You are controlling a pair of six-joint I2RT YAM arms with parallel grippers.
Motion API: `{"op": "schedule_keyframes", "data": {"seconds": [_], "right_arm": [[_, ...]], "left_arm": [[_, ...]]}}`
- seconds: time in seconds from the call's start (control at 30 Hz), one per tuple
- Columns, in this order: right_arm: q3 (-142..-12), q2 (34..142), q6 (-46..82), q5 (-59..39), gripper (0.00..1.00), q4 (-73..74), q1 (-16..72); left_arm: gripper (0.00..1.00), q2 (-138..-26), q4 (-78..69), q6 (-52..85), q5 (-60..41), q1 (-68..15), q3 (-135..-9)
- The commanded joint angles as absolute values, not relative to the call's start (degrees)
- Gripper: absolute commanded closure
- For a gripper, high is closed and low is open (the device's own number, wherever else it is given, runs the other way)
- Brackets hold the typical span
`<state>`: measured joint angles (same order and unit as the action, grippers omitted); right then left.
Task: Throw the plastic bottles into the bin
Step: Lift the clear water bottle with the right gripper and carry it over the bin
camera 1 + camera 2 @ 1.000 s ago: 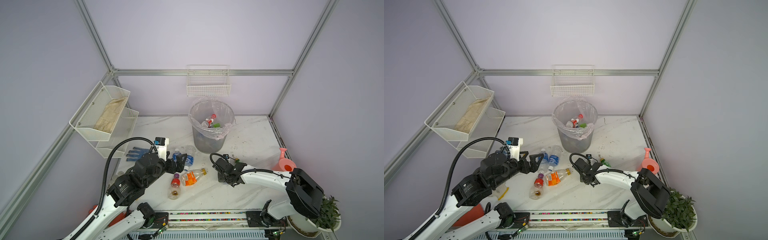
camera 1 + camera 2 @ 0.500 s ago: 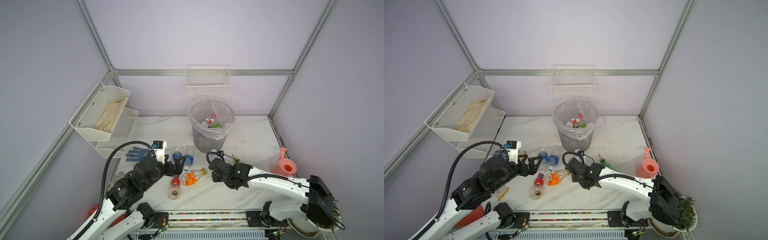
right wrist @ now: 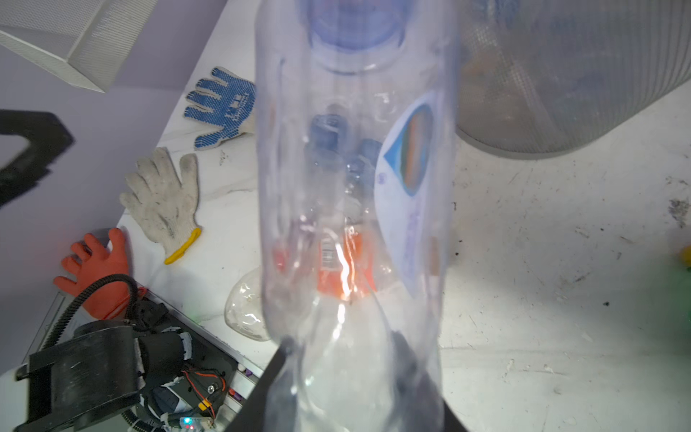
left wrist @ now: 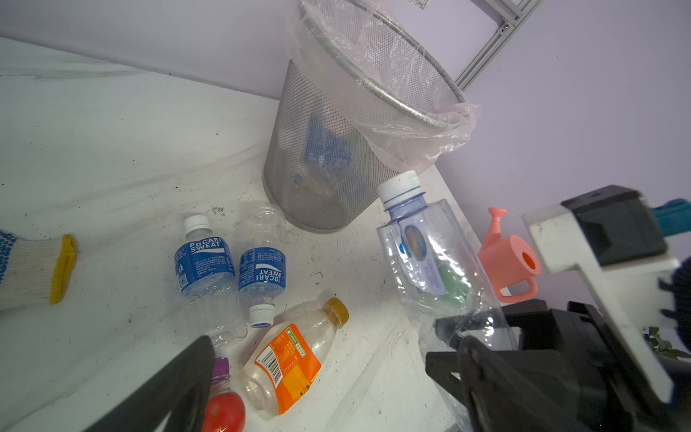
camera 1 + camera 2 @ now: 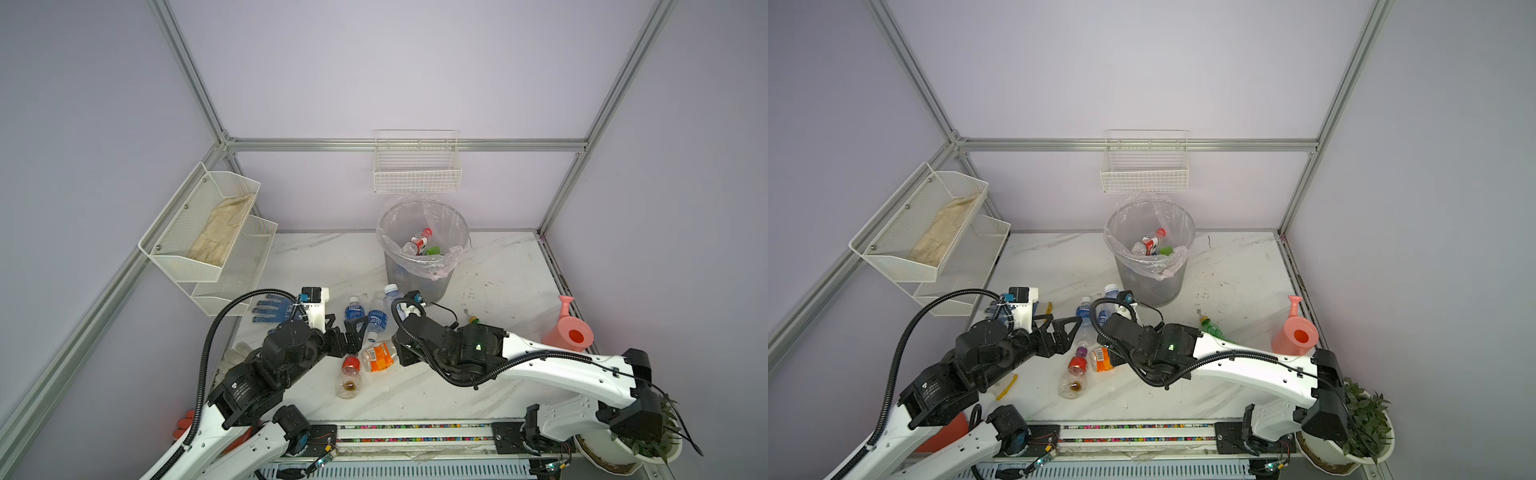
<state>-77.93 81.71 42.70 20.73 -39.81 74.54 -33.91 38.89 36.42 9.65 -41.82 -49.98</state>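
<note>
My right gripper (image 3: 347,374) is shut on the base of a clear plastic bottle (image 3: 355,187) with a white cap, held off the table just in front of the bin (image 5: 415,282); in both top views that bottle (image 5: 392,301) (image 5: 1109,305) hangs beside the mesh wall. My left gripper (image 5: 347,330) (image 4: 334,342) stands open and empty over two blue-labelled bottles (image 4: 203,262) (image 4: 262,269), an orange-labelled one (image 4: 291,359) and a red one (image 4: 224,407) lying on the table. A green bottle (image 5: 473,320) lies behind the right arm. Several bottles (image 5: 417,243) lie inside the bag-lined bin.
A pink watering can (image 5: 567,328) stands at the right edge and a potted plant (image 5: 648,440) at the front right corner. Work gloves (image 5: 272,307) (image 3: 164,198) (image 3: 97,269) lie at the left. White wire shelves (image 5: 203,232) and a wall basket (image 5: 417,170) hang on the walls.
The right arm has swung left with the clear bottle, from mid-table to just in front of the bin. The left gripper has barely moved and stays open.
</note>
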Motion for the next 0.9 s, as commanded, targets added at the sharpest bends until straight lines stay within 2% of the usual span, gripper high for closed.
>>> {"op": "schedule_keyframes", "data": {"seconds": [0.0,0.87], "right_arm": [[-83.37,83.35,40.85,24.95,0.68,-44.29,76.1],[-122.53,92.3,24.31,36.58,0.68,-52.74,77.87]], "left_arm": [[0.0,-32.67,38.47,37.3,10.0,-42.19,-47.51],[0.0,-29.61,38.47,44.06,6.31,-42.19,-39.39]]}}
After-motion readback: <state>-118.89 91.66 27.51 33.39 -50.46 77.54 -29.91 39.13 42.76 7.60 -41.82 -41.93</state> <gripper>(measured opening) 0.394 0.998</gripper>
